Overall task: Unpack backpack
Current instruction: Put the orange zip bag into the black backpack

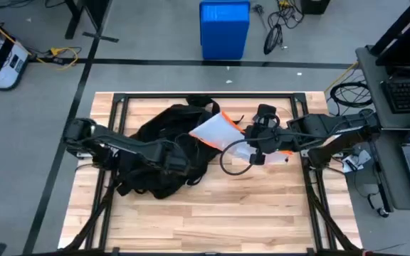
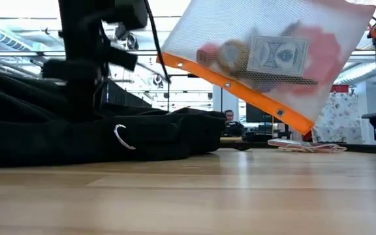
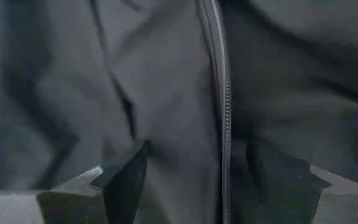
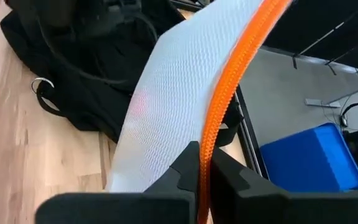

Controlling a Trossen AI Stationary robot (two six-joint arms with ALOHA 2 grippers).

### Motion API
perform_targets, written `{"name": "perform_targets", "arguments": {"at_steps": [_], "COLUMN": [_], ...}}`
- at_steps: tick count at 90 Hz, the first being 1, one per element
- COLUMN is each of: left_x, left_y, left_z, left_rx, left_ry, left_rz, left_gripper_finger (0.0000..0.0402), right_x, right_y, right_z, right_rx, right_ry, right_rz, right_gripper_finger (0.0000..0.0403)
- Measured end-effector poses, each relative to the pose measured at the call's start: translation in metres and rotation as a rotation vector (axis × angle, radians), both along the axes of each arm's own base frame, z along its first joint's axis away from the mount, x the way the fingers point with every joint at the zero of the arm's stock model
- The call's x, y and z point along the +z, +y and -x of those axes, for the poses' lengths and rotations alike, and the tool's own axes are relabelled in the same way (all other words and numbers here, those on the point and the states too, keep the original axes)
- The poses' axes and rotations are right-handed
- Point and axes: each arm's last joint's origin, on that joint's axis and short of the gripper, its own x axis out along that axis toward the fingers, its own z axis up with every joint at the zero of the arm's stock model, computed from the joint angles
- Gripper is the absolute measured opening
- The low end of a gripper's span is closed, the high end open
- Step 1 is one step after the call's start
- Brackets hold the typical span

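Observation:
The black backpack [image 1: 164, 153] lies slumped on the left half of the wooden table [image 1: 212, 213]. My left gripper [image 1: 175, 162] is down on it and open over its fabric [image 3: 185, 124]. A white mesh pouch [image 2: 273, 52] with an orange zipper edge hangs tilted in the air to the right of the backpack. A card box and other small items show through the mesh. My right gripper [image 4: 202, 180] is shut on the pouch's orange edge and shows in the high view [image 1: 248, 136] at the table's middle. My left gripper comes down from above onto the backpack's upper side. A fold of black fabric with a zipper line [image 3: 224, 124] runs between its two fingers [image 3: 124, 186]. The backpack rests on the table. My right gripper pinches the pouch's orange zipper edge [image 4: 206, 163] between its two fingers. The fingers reach in from the table's right side. The pouch is lifted clear of the table, tilted, with its orange edge slanting down toward the right in the low view.
A flat pink and white item [image 2: 305, 145] lies on the table to the right, under my right arm. A metal ring [image 2: 121, 137] hangs at the backpack's near side. A blue bin [image 1: 224, 28] stands on the floor beyond the far edge. The near half of the table shows bare wood.

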Motion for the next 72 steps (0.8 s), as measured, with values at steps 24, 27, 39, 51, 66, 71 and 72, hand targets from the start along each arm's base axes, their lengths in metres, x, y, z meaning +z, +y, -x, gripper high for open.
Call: {"name": "perform_targets", "arguments": {"at_steps": [24, 27, 39, 51, 66, 71, 72], "left_x": [-0.027, -0.026, -0.017, -0.003, 0.015, 0.02, 0.02], "left_y": [-0.001, -0.002, -0.01, -0.027, -0.051, -0.06, -0.062], "left_z": [-0.009, -0.009, -0.014, -0.023, -0.038, -0.042, -0.043], "left_rx": [0.074, 0.081, 0.085, 0.029, -0.061, -0.103, -0.11], "left_ry": [0.066, 0.05, -0.066, -0.21, -0.382, -0.436, -0.448], "left_rz": [-0.034, -0.033, 0.004, 0.046, 0.123, 0.153, 0.159], "left_gripper_finger": [0.0166, 0.0137, 0.0021, 0.001, 0.0001, 0.0001, 0.0], "right_x": [-0.001, -0.001, 0.001, 0.01, 0.026, 0.031, 0.032], "right_y": [0.0, 0.0, -0.001, -0.002, -0.004, -0.005, -0.005], "right_z": [0.0, 0.001, 0.003, 0.007, 0.012, 0.014, 0.014], "right_rx": [0.008, 0.008, 0.017, 0.04, 0.083, 0.095, 0.098], "right_ry": [0.011, 0.011, 0.01, -0.044, -0.158, -0.193, -0.199], "right_rz": [-0.007, -0.006, 0.006, 0.019, 0.047, 0.06, 0.063], "right_gripper_finger": [0.0, 0.0, 0.0, 0.0, 0.0, 0.0, 0.0]}}
